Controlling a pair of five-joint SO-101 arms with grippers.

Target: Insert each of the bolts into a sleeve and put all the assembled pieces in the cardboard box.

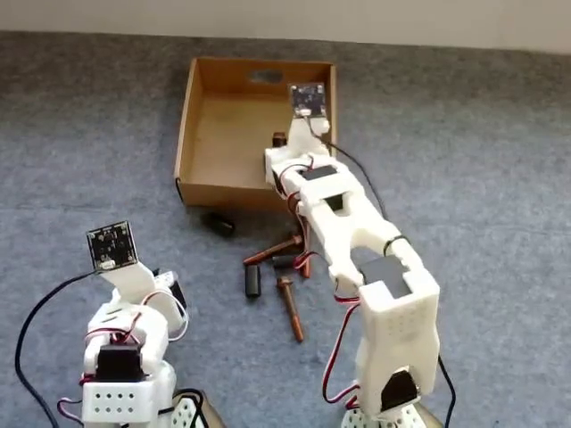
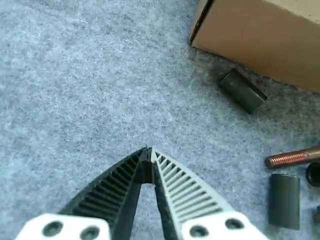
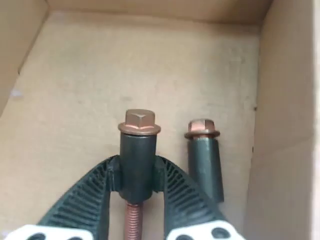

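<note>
One copper hex-head bolt (image 3: 139, 121) through dark sleeve (image 3: 136, 160)

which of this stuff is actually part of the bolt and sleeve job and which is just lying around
Job: cardboard box; sleeved bolt in the right gripper; second sleeved bolt lying in the box; loose bolts; loose sleeves.
Not the job: grey carpet; arm cables.

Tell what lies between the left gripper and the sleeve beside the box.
Bare carpet separates the left gripper from that sleeve, per the left wrist view.
</note>
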